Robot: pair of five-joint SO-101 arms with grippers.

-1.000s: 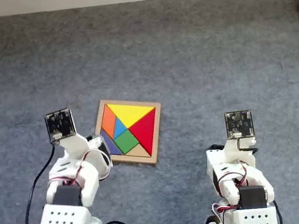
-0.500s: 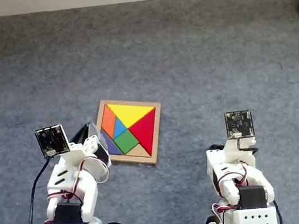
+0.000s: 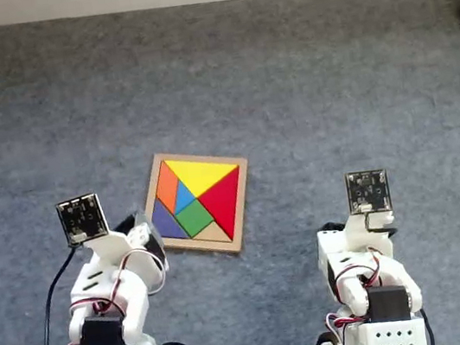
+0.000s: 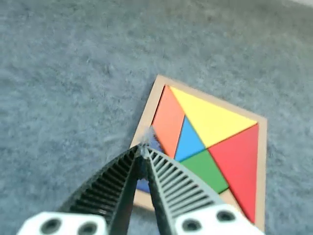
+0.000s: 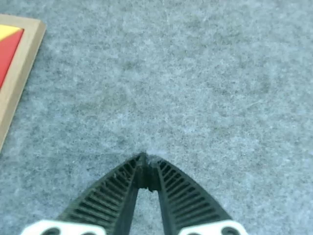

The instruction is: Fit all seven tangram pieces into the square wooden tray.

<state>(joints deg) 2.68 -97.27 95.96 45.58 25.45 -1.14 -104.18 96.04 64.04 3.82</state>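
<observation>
From the high view, the square wooden tray [image 3: 242, 204] lies flat on the grey-felted desk [image 3: 329, 78], turned slightly askew, between the two arms and nearer the left one. Its inside is filled edge to edge with coloured pieces. A yellow triangle [image 3: 200, 175] lies along the far side and a red triangle [image 3: 224, 198] along the right. An orange piece [image 3: 167, 187] sits at the left, with a small blue triangle [image 3: 183, 197] and a green square [image 3: 193, 218] towards the middle. A purple piece [image 3: 166, 224] is at the near left. At the near edge is a pale tan triangle [image 3: 215, 232], which may be an unpainted piece or bare tray floor. The left arm [image 3: 112, 283] stands just beside the tray's left edge. The right arm [image 3: 364, 274] stands well apart from the tray, over bare felt.

In the left wrist view, the left tool [image 4: 145, 147] has its two ribbed black fingers pressed together at the tips, with nothing between them. The tips show in front of the purple piece at the tray's rim. Beyond them the orange, blue, yellow, green and red pieces lie flush in the tray.

In the right wrist view, the right tool [image 5: 146, 159] is likewise closed tip to tip and holds nothing, poised over the felt. One corner of the tray, with a strip of red and a sliver of yellow, lies off to the side, well apart from the tool.
</observation>
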